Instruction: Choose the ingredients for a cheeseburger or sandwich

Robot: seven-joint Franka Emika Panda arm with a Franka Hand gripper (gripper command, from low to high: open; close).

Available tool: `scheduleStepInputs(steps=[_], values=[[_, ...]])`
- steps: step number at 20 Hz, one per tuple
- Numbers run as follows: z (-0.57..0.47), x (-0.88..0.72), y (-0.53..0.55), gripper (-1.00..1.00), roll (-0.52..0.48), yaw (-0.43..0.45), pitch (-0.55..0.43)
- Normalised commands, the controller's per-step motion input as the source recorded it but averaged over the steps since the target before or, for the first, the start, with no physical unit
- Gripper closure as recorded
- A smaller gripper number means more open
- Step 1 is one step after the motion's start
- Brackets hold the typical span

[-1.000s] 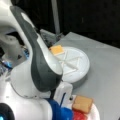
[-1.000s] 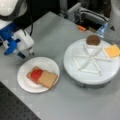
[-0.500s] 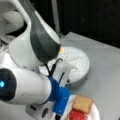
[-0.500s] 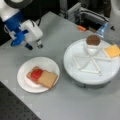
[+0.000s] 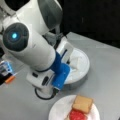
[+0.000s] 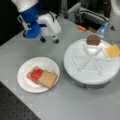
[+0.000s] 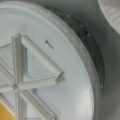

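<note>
In both front views the sandwich (image 6: 42, 77) (image 5: 81, 107) lies on a white paper plate (image 6: 47, 63) (image 5: 60, 110). It is a tan toast square partly over a red disc (image 6: 36, 74) on a second toast. Two ingredient pieces rest on the round divided tray (image 6: 82, 72): a dark brown disc (image 6: 93, 40) and a yellow square (image 6: 112, 50). My gripper (image 6: 49, 40) hangs open and empty above the table, left of the tray and behind the plate. In the wrist view the tray (image 7: 70, 62) fills the frame, with a yellow corner (image 7: 4, 112) at the bottom left.
The arm's white and blue body (image 5: 37, 50) covers much of the tray (image 5: 82, 62) in a front view. An orange item (image 6: 81, 28) and dark equipment lie at the table's far edge. The plate's rim (image 7: 112, 12) shows at the wrist view's top right.
The arm has swung from the plate side toward the divided tray; the gripper moved right in a front view. The pieces on the plate and tray have not moved.
</note>
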Motion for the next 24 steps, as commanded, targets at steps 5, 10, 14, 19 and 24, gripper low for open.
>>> scheduleStepInputs(steps=[5, 10, 14, 19, 24], values=[[0.04, -0.37, 0.28, -1.0, -0.494, -0.053, -0.103], [0.1, -0.28, 0.27, -1.0, -0.425, -0.018, -0.082], [0.14, -0.3, 0.25, -1.0, -0.342, -0.02, -0.08], [0.07, -0.26, 0.2, -1.0, -0.266, -0.043, -0.055], [-0.13, -0.16, 0.08, -1.0, -0.227, -0.033, -0.086]])
